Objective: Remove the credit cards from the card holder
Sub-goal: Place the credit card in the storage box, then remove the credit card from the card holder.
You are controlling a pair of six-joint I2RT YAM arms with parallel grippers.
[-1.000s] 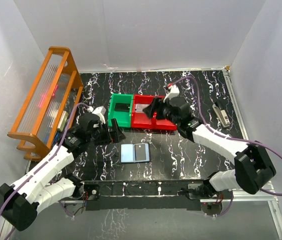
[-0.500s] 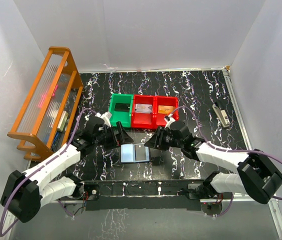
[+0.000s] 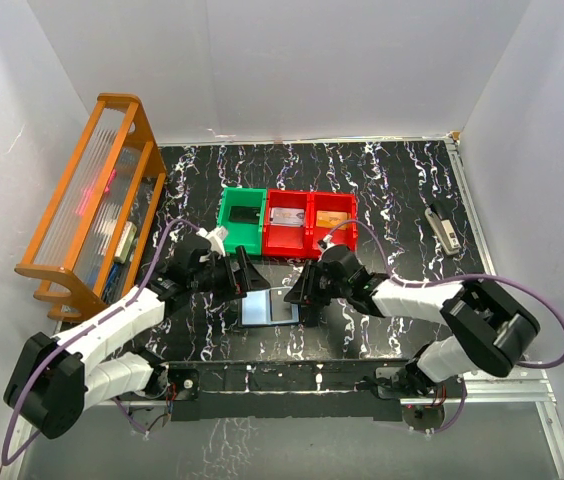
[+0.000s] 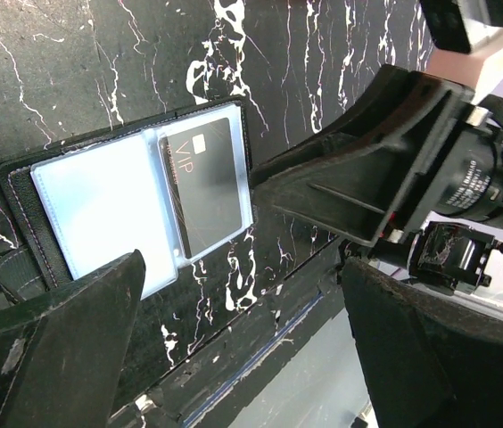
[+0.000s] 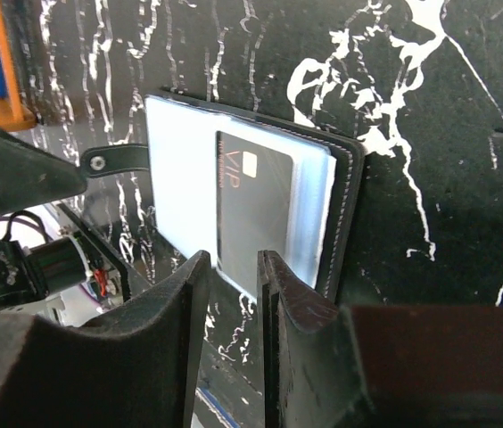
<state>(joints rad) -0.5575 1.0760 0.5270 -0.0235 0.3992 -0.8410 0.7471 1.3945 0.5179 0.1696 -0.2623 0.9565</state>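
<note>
The card holder (image 3: 258, 308) lies open near the front of the table, its two light-blue panels facing up. A black credit card (image 5: 251, 201) marked VIP sits in one panel's sleeve (image 4: 207, 183). My right gripper (image 5: 234, 259) hovers at that card's near end with its jaws narrowed to a small gap and nothing pinched between them; from above it is at the holder's right edge (image 3: 300, 295). My left gripper (image 4: 243, 348) stands wide open and empty at the holder's (image 4: 100, 209) left edge (image 3: 247, 275).
A green bin (image 3: 224, 228) holds a dark card, and the red bins (image 3: 307, 240) beside it hold a pale card and an orange one. An orange rack (image 3: 92, 200) stands along the left wall. A small grey tool (image 3: 444, 230) lies at the right.
My right gripper came from over the red bins down to the holder's right edge, its jaws narrowing. My left gripper moved right and nearer to the holder, staying wide.
</note>
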